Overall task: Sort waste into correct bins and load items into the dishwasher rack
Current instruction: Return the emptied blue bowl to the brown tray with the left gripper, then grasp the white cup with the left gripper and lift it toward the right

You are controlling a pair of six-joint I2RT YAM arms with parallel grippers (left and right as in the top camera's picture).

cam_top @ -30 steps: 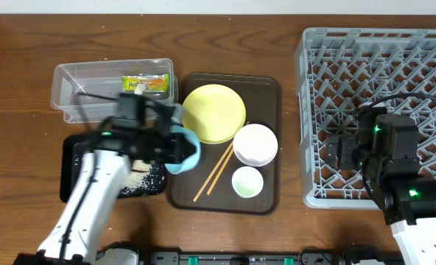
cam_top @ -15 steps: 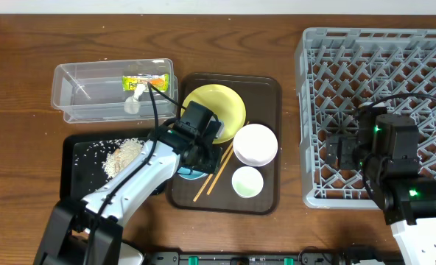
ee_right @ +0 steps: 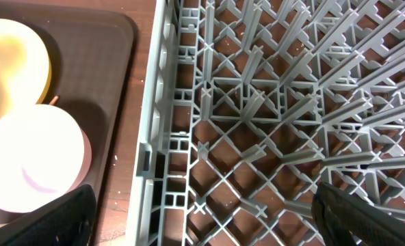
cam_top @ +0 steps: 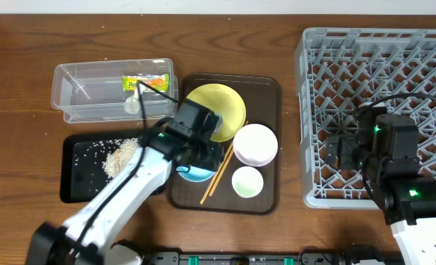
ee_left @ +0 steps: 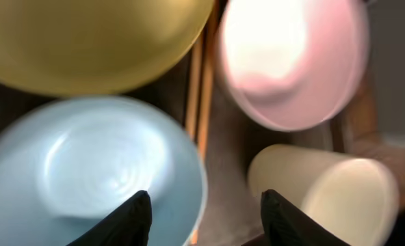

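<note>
Left gripper (ee_left: 204, 205) hangs low over the brown tray (cam_top: 266, 82), fingers (ee_left: 131, 222) spread apart either side of the light blue bowl (ee_left: 86, 164) rim, nothing clamped. That bowl sits on the tray beside the yellow plate (cam_top: 225, 103) and chopsticks (cam_top: 216, 175). Right gripper (ee_right: 202, 229) is spread wide and holding nothing above the grey rack (ee_right: 257, 102) on the worktop (cam_top: 19, 59)
</note>
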